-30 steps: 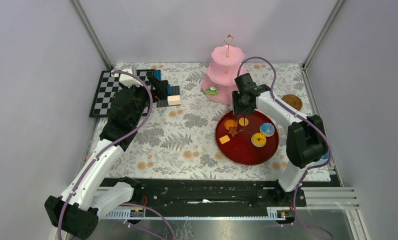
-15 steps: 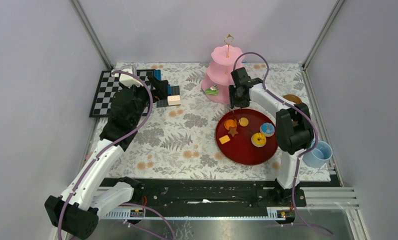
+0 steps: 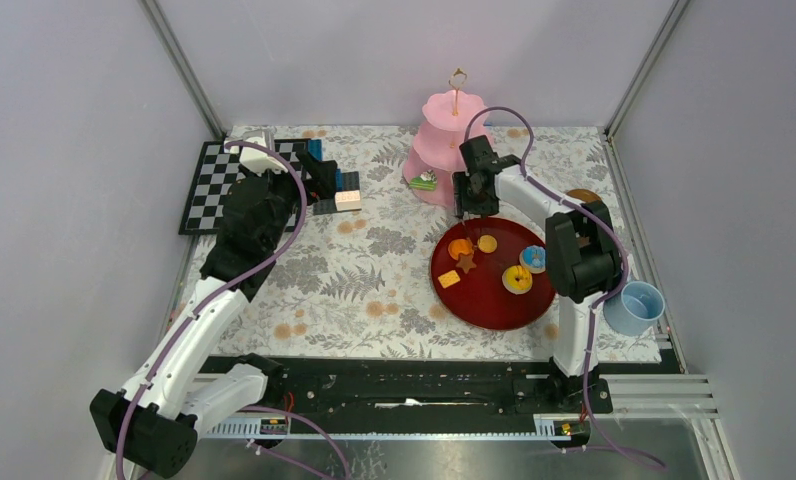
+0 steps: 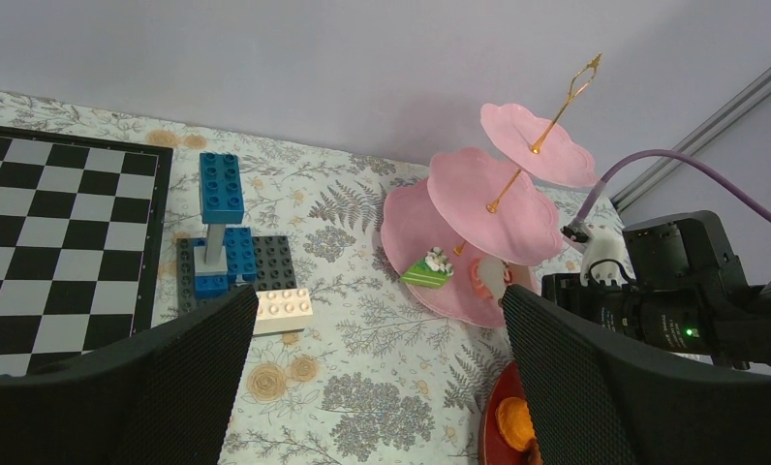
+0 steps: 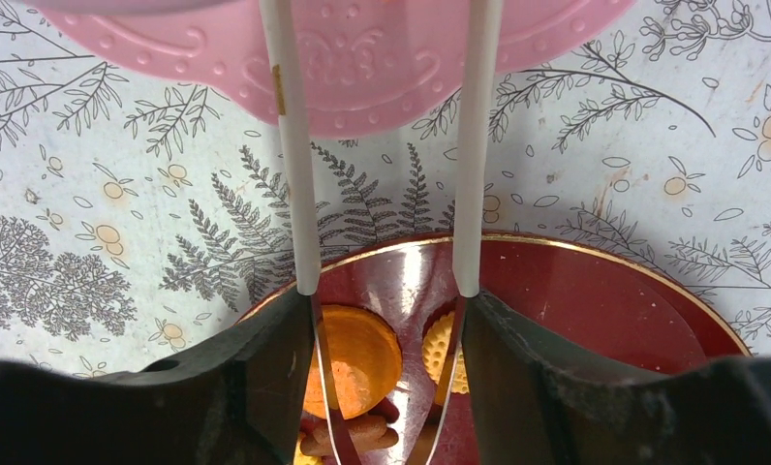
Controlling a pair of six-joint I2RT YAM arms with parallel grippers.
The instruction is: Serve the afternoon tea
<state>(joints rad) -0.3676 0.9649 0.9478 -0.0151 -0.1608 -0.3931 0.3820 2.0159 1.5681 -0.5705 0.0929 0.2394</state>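
Note:
The pink three-tier stand (image 3: pixel 444 150) stands at the back, with a green cake piece (image 3: pixel 422 181) on its bottom tier. The left wrist view shows the stand (image 4: pixel 459 194), the cake piece (image 4: pixel 427 270) and a pink-white sweet (image 4: pixel 488 276) beside it. My right gripper (image 3: pixel 471 205) holds the white tongs (image 5: pixel 294 145). It hangs between the stand's base (image 5: pixel 382 58) and the dark red tray (image 3: pixel 494 295). The tong tips are apart and empty, over an orange round sweet (image 5: pixel 357 354) and a yellow biscuit (image 5: pixel 442 349). My left gripper (image 3: pixel 324 180) is open and empty.
The tray also holds a star biscuit (image 3: pixel 466 263), an orange square (image 3: pixel 449 279), a blue donut (image 3: pixel 534 258) and a yellow donut (image 3: pixel 517 280). A blue cup (image 3: pixel 636 306) stands at the right edge. A brown saucer (image 3: pixel 582 196) lies behind the right arm. Toy bricks (image 3: pixel 346 195) and a chessboard (image 3: pixel 209 180) are back left.
My right gripper has shifted slightly with the tongs and come a little lower, still by the stand's base. Its elbow swung inward, uncovering the blue cup. The left arm has not moved.

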